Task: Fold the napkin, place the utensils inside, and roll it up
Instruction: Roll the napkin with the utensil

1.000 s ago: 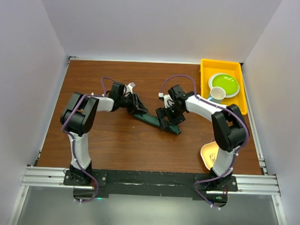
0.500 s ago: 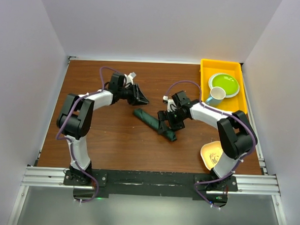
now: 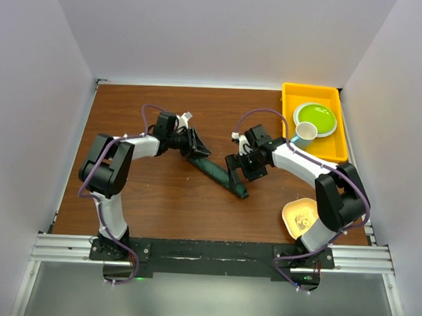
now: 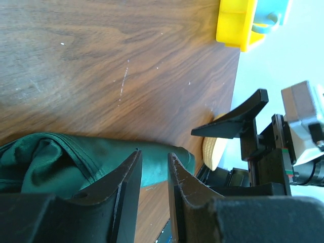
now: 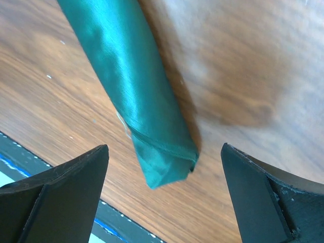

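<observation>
Found napkin [image 3: 215,170] rolled; left gripper [image 4: 154,154] narrowly parted at its far end, right gripper [image 5: 163,147] wide apart astride near end.

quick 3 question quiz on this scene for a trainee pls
1. True or false: the napkin lies rolled into a narrow tube on the table.
2. Pick one: the right gripper is (A) shut on the napkin, (B) wide open with the napkin's near end between its fingers, (C) holding a spoon.
3. Fill the blank: the green plate sits in the ____ tray.

Key: 1 true; 2 B; 3 yellow
</observation>
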`<state>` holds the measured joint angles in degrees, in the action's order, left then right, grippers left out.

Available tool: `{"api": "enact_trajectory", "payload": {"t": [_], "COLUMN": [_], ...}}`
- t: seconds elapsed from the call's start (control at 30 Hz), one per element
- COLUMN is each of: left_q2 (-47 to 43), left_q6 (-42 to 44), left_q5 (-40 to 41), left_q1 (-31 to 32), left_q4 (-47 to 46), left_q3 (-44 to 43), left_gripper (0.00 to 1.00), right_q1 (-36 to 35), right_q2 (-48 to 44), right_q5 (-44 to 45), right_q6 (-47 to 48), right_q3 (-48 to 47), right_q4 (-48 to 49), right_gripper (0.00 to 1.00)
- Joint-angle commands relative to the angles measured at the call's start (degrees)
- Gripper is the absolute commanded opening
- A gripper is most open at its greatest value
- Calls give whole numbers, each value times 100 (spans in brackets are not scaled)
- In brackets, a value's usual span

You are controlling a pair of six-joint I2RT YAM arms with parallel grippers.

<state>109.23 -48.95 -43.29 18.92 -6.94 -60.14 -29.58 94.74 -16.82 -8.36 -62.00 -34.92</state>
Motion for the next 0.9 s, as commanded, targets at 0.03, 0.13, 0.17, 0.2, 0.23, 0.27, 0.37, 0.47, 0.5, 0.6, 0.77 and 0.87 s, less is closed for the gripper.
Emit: {"api": "enact_trajectory", "payload": {"t": [0.03, 0.13, 0.17, 0.2, 0.23, 0.27, 0.37, 0.47, 0.5, 0.6, 0.77, 0.87], "left_q2": [116, 221, 230, 230, 196, 169, -7, -279, -410, -621, -1070, -1281], "left_q6": [297, 596, 667, 772, 808, 834, 852, 703, 668, 431, 245, 237], "left_q5": [48, 154, 224, 250, 268, 294, 286, 390, 452, 611, 707, 804], "left_q1": [16, 16, 16, 16, 16, 16, 16, 7, -2, -63, -248, -405], "left_q4": [-10, 272, 342, 464, 509, 614, 920, 1202, 1308, 1485, 1511, 1538], "left_q3": [-15, -103, -121, -182, -208, -252, -472, -735, -771, -745, -499, -306], "left_gripper": [31, 31, 31, 31, 31, 31, 31, 31, 32, 33, 34, 33], "right_q1": [40, 40, 32, 40, 6, -3, -82, -703, -872, -1241, -1550, -1708], "right_q2": [-236, -245, -263, -280, -281, -307, -412, -509, -439, -27, 1107, 1467], "right_q5": [354, 548, 635, 740, 794, 838, 847, 1303, 1565, 1664, 2233, 2446], "right_q6": [-52, 18, 27, 54, 97, 124, 264, 580, 799, 1160, 1688, 1846], "right_q3": [345, 451, 460, 452, 373, 329, 57, -400, -584, -962, -1999, -2430], "right_q4": [143, 152, 152, 143, 117, 12, -137, -261, -253, -287, -594, -701], "right_gripper": [94, 91, 91, 89, 87, 87, 88, 98, 98, 98, 98, 97]}}
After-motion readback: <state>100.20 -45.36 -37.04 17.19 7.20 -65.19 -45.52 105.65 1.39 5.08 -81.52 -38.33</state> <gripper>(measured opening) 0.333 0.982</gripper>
